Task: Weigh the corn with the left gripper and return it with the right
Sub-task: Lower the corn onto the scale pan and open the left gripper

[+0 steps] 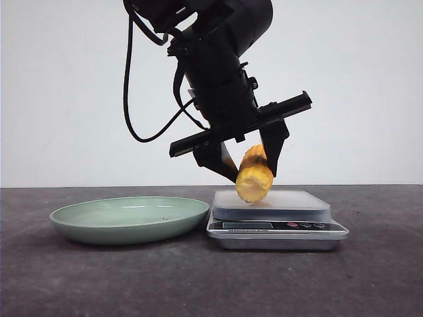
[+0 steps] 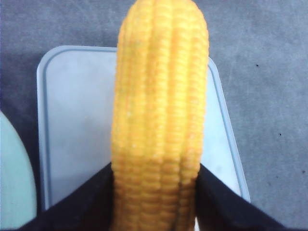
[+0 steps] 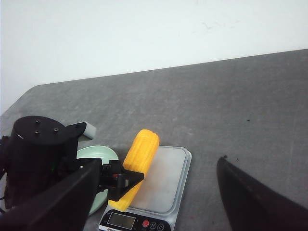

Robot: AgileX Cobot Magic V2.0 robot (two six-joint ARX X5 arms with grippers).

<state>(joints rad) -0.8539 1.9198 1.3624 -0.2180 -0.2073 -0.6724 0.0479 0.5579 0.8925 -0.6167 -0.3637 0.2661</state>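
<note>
Corn [image 1: 254, 177] hangs tilted just over the scale [image 1: 276, 212], squeezed between the fingers of our left end effector [image 1: 251, 164], so it can go down to be weighed. Our right end effector [image 3: 154, 202] waits wide open. Beside the scale sits a green plate [image 1: 129, 218].

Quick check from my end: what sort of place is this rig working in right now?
Probably a bare lab test bench rather than a kitchen: a dark grey matte tabletop against a plain white wall, with only a silver digital kitchen scale and a pale green ceramic plate set out.
</note>
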